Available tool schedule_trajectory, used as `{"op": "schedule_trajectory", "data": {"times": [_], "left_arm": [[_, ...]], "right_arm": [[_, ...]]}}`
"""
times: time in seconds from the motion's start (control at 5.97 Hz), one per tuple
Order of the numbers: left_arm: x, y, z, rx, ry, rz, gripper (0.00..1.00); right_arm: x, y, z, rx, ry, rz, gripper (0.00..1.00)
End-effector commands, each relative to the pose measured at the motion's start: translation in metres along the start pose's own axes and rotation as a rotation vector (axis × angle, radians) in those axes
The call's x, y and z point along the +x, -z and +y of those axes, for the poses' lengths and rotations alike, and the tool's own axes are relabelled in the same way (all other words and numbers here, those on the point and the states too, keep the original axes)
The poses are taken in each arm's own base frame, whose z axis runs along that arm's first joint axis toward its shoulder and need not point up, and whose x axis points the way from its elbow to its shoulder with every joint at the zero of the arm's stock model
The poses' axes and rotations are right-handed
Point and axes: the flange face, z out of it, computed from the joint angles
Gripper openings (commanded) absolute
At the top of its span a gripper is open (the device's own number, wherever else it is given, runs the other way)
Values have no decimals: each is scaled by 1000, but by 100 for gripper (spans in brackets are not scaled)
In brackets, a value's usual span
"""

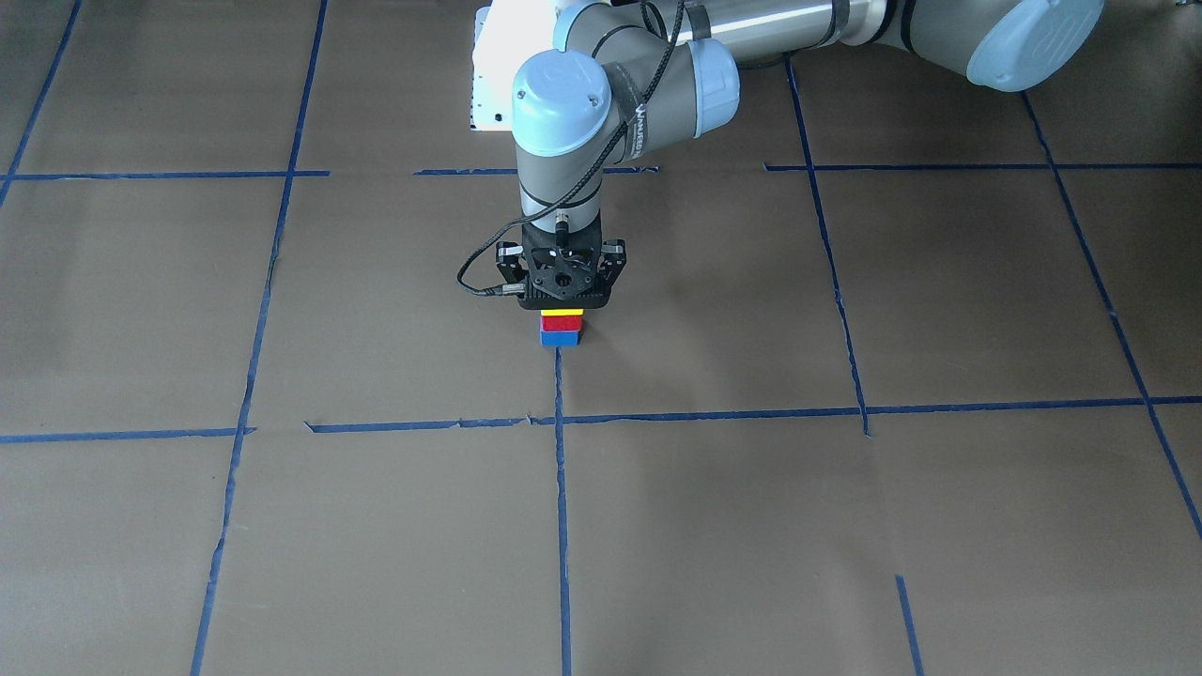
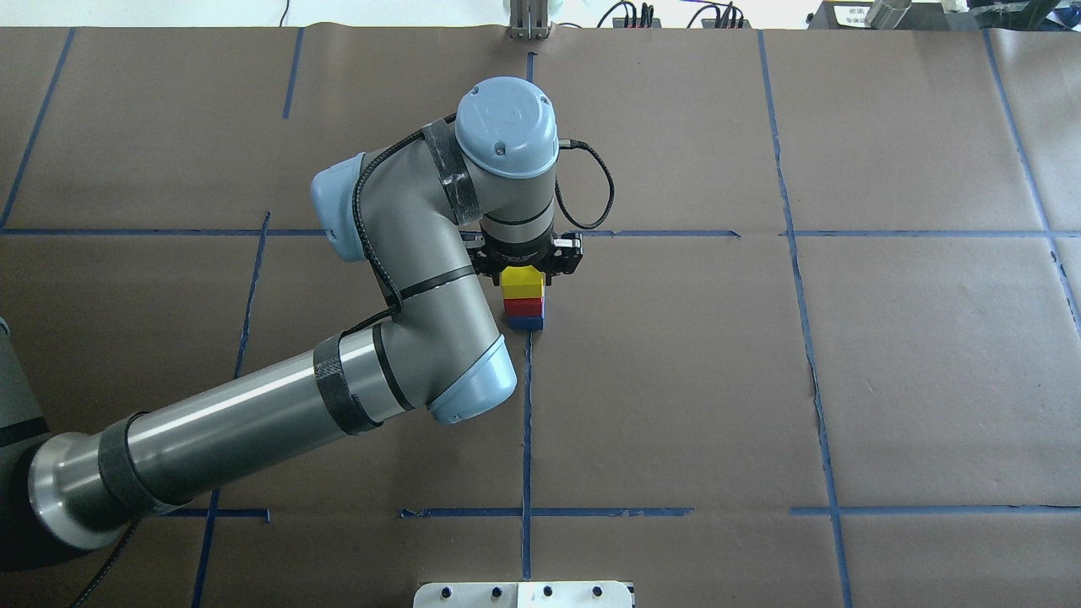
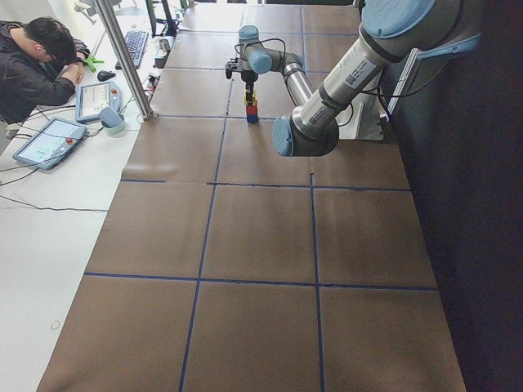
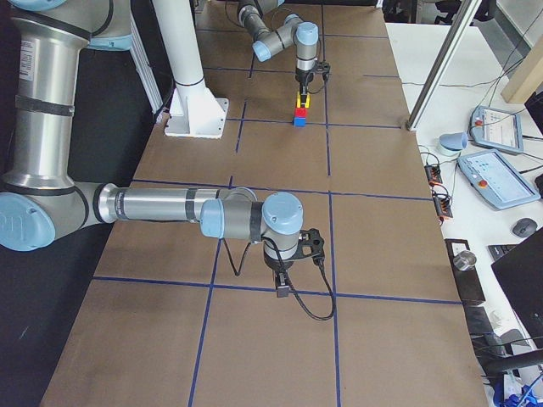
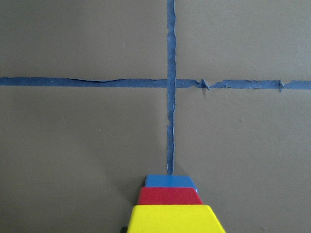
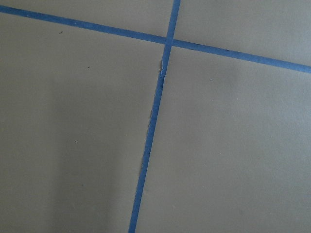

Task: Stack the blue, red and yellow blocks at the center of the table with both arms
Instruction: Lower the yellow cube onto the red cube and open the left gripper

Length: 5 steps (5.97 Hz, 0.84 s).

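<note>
A stack stands at the table's centre: blue block (image 2: 524, 323) at the bottom, red block (image 2: 524, 307) on it, yellow block (image 2: 522, 282) on top. It also shows in the front view (image 1: 561, 324) and the left wrist view (image 5: 171, 216). My left gripper (image 2: 524, 263) points straight down over the stack, its fingers close to the yellow block's sides, and it is opening around that block. My right gripper (image 4: 287, 281) shows only in the exterior right view, low over bare table far from the stack. I cannot tell whether it is open or shut.
Brown paper with blue tape grid lines (image 1: 561, 488) covers the table. A white base plate (image 2: 524, 594) sits at the near edge. An operator (image 3: 37, 61) with tablets sits beside the table's far side.
</note>
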Motion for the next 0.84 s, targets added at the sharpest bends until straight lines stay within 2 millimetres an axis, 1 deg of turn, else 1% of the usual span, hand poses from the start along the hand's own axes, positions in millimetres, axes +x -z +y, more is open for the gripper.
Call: {"op": "schedule_trajectory", "data": {"times": [0.0, 0.17, 0.34, 0.5, 0.67], "left_arm": [[1, 4, 1, 3, -1, 3, 100], [3, 20, 5, 12, -7, 25, 100], [-8, 48, 5, 31, -11, 42, 100], [-32, 73, 9, 45, -2, 48, 100], [-90, 86, 8, 35, -62, 65, 100]], "right_arm": [[0, 0, 0, 0, 0, 0, 100], [0, 0, -1, 1, 1, 0, 100], [-1, 1, -1, 2, 2, 0, 100], [-1, 1, 0, 2, 2, 0, 100], [-1, 1, -1, 2, 2, 0, 100]]}}
